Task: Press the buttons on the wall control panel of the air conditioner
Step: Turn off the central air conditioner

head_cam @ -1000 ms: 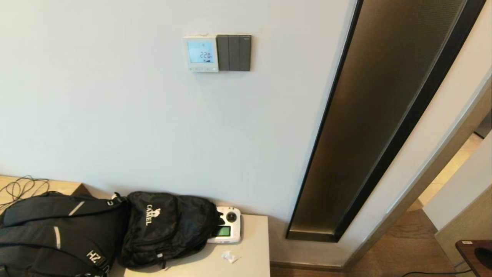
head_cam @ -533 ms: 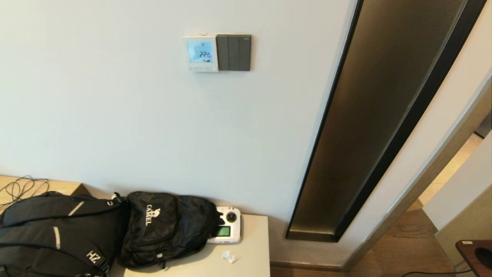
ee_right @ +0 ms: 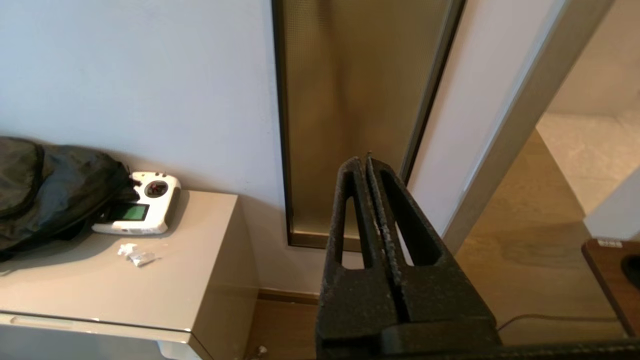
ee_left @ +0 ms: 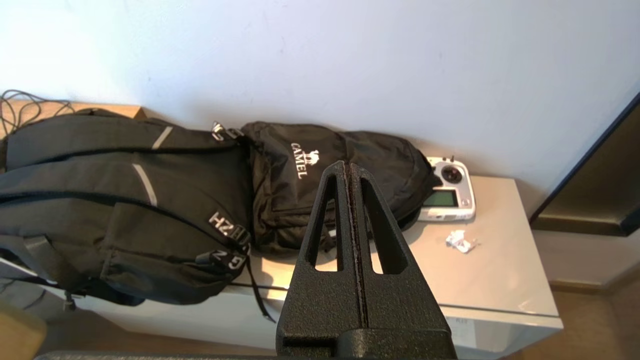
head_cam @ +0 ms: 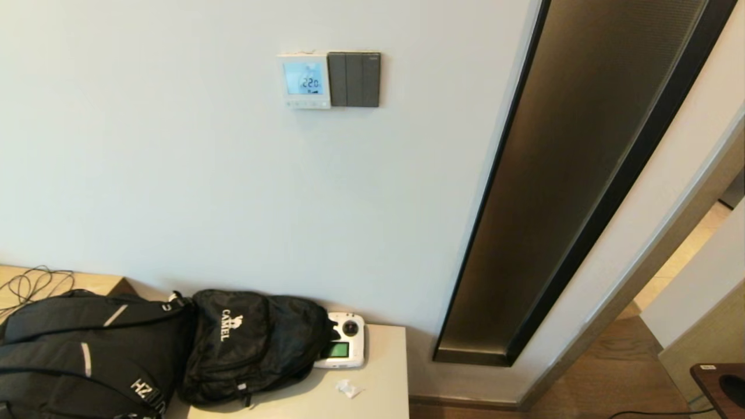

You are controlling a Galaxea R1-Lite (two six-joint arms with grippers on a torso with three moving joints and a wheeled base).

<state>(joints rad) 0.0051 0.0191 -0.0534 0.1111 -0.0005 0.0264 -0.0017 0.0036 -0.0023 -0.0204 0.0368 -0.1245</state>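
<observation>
The white air conditioner control panel (head_cam: 304,80) hangs high on the wall in the head view, its blue screen lit and reading 22.0, with a row of small buttons (head_cam: 305,103) under the screen. Neither arm shows in the head view. My left gripper (ee_left: 348,167) is shut and empty, low down, pointing toward the black bags on the cabinet. My right gripper (ee_right: 363,161) is shut and empty, low down, pointing toward the dark glass wall panel. Both are far below the control panel.
A dark grey triple light switch (head_cam: 354,80) sits right beside the panel. Below stand a beige cabinet (head_cam: 384,396) with two black backpacks (head_cam: 250,343), a white remote controller (head_cam: 344,348) and a scrap of paper (head_cam: 348,388). A tall dark glass panel (head_cam: 570,186) is on the right.
</observation>
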